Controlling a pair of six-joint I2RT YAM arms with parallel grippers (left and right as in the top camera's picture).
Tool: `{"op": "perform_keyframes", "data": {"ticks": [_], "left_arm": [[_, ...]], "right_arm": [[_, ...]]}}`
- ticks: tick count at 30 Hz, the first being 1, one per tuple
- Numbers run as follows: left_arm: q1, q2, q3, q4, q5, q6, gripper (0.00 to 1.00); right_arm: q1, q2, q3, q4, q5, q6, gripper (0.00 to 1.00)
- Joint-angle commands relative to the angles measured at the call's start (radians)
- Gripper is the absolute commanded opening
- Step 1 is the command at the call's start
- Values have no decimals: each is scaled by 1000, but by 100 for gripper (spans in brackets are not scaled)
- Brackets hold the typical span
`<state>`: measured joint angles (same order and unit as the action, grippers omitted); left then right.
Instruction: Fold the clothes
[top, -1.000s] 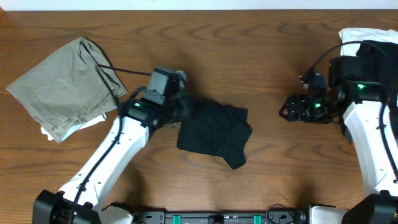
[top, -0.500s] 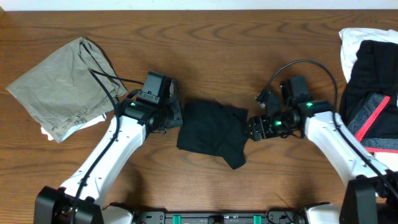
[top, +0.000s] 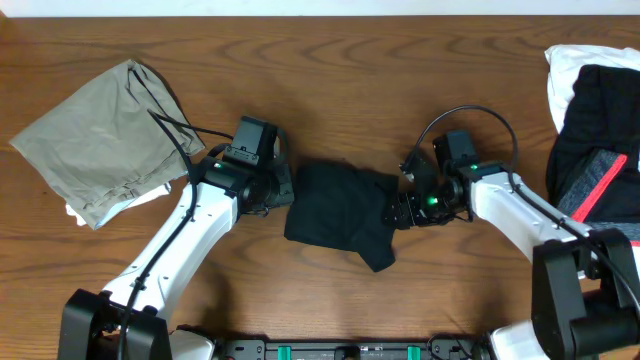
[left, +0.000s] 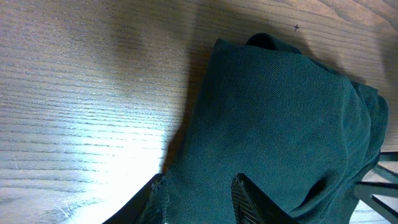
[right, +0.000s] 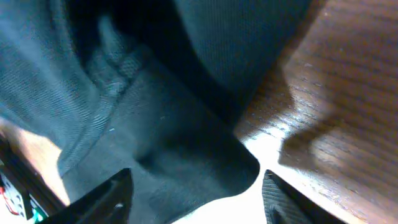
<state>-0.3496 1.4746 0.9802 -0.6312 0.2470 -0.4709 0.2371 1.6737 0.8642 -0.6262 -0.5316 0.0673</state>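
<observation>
My right gripper (top: 396, 210) has swung in from the far right and now sits at the right edge of the plain black crumpled fabric garment (top: 340, 212), fingers either side of its fold. Its leaving uncovered the black garment with a pink-red band (top: 598, 190). My left gripper (top: 282, 186) has slid back slightly to the plain garment's left edge.

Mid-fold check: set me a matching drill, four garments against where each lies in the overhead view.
Things:
1. olive-grey garment
2. plain black garment
3. white garment
4. black garment with pink-red band

Places:
A. top right corner, partly covered
B. middle of the table
C. far left
D. right edge, lying on white cloth

Pairs: 1-C, 2-B, 3-A, 4-D
</observation>
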Motion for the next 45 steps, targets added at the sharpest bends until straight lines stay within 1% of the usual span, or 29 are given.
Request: {"op": "perform_keyframes", "data": {"ticks": [1, 3, 4, 8, 10, 12, 19, 27, 33, 39, 41, 45], "left_arm": [[2, 9, -10, -2, -17, 10, 37], [2, 9, -10, 0, -17, 10, 37], [2, 9, -10, 0, -17, 10, 37], [2, 9, -10, 3, -17, 10, 37], [2, 9, -10, 4, -17, 10, 37], [2, 9, -10, 3, -17, 10, 37], [2, 9, -10, 3, -17, 10, 37], [2, 9, -10, 3, -18, 10, 37], [2, 9, -10, 6, -32, 10, 37], [2, 9, -10, 7, -31, 10, 37], [2, 9, -10, 7, -31, 10, 37], [2, 9, -10, 6, -31, 10, 37]], "right_arm": [[14, 19, -5, 8, -19, 31, 59], [14, 19, -5, 15, -23, 33, 56], [14, 19, -5, 20, -28, 34, 52], [13, 19, -5, 39, -79, 37, 28], [13, 19, -5, 55, -105, 37, 13], [13, 19, -5, 76, -128, 37, 1], [0, 19, 58, 94, -208, 37, 1], [-50, 19, 162, 86, -208, 38, 1], [-104, 19, 175, 110, -118, 84, 1], [-105, 19, 175, 87, 28, 94, 4], [-105, 19, 174, 73, 66, 93, 8], [-105, 22, 169, 24, 142, 93, 11]]}}
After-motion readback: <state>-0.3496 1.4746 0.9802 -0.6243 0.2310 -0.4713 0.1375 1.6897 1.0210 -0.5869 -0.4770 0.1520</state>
